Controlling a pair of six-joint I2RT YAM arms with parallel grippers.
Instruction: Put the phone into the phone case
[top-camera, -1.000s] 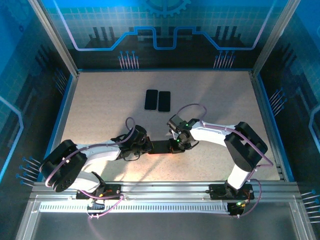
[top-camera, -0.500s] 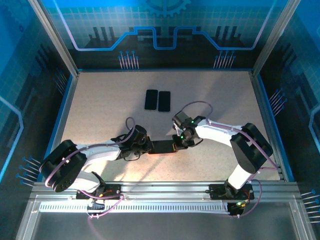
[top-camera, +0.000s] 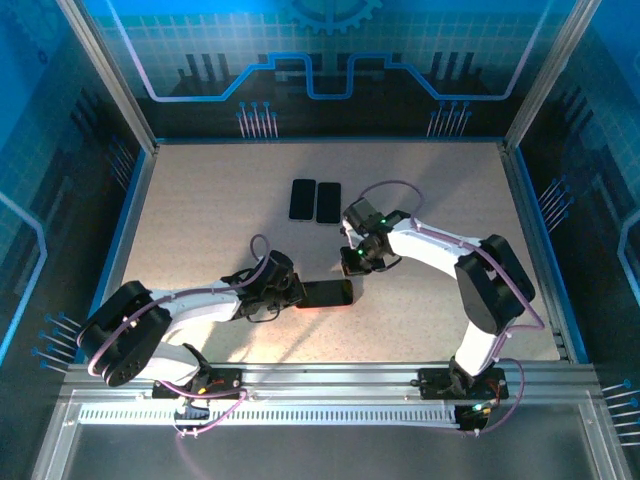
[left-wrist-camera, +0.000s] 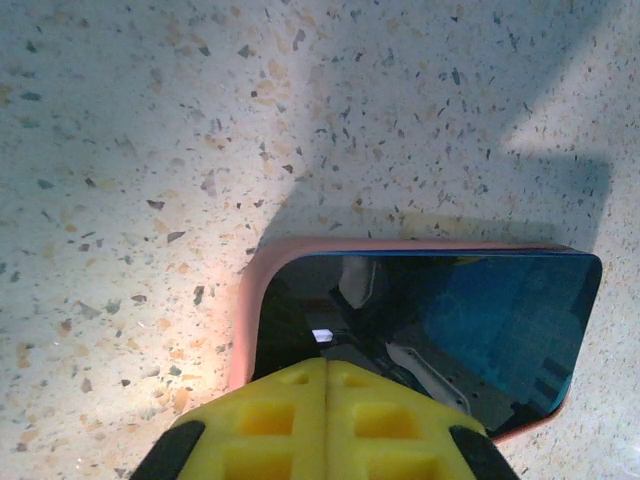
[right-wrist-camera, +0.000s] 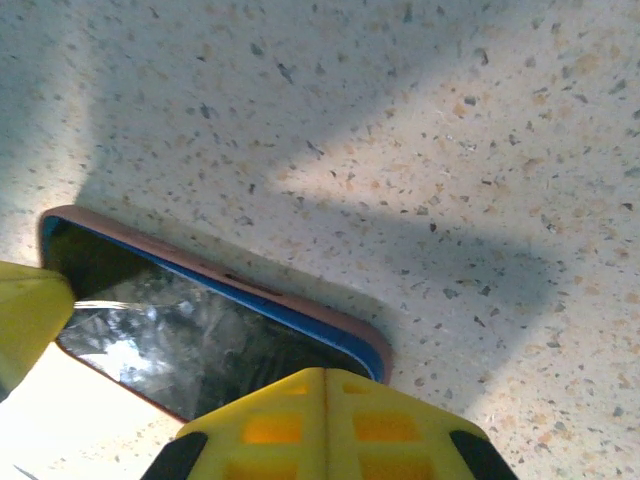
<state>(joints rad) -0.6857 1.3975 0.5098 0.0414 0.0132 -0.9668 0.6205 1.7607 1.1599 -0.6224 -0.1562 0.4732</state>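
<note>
Left gripper (left-wrist-camera: 327, 385), fingers together, over phone (left-wrist-camera: 450, 320) edge; case (left-wrist-camera: 243, 330) mostly hidden

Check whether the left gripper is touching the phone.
Touching. In the right wrist view the left gripper rests its shut yellow tip on the end of the phone, with no gap between them.

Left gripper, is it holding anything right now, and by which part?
Nothing is held. The left gripper is shut, its closed tips over the near end of the phone in the pink case.
</note>
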